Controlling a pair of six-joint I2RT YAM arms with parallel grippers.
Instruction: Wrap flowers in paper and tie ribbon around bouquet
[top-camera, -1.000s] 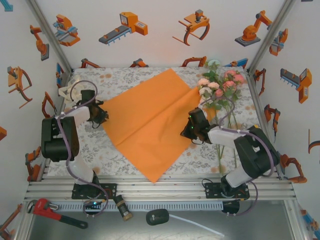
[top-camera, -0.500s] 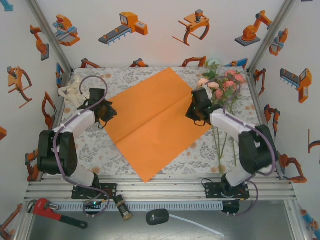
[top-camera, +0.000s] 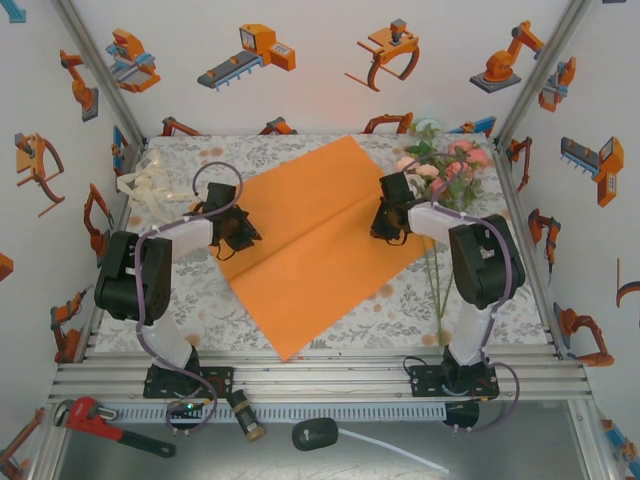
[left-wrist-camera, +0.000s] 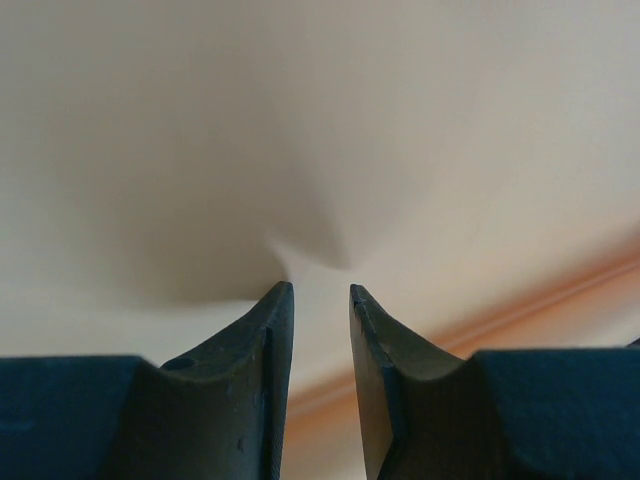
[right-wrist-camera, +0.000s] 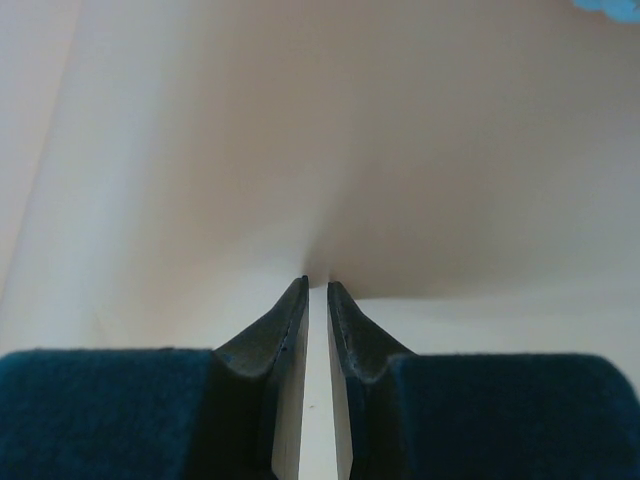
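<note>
Floral-clothed worktop (top-camera: 190, 300) here: orange paper (top-camera: 310, 250) spread across the middle as a diamond, flowers (top-camera: 445, 165) lying far right, ribbon (top-camera: 145, 190) heaped far left.

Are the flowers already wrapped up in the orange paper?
No, the flowers lie bare beside the paper, which is spread open.

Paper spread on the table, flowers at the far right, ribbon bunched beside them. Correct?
Not quite: the ribbon is bunched at the far left, on the opposite side from the flowers. The top view shows it; the rest holds.
</note>
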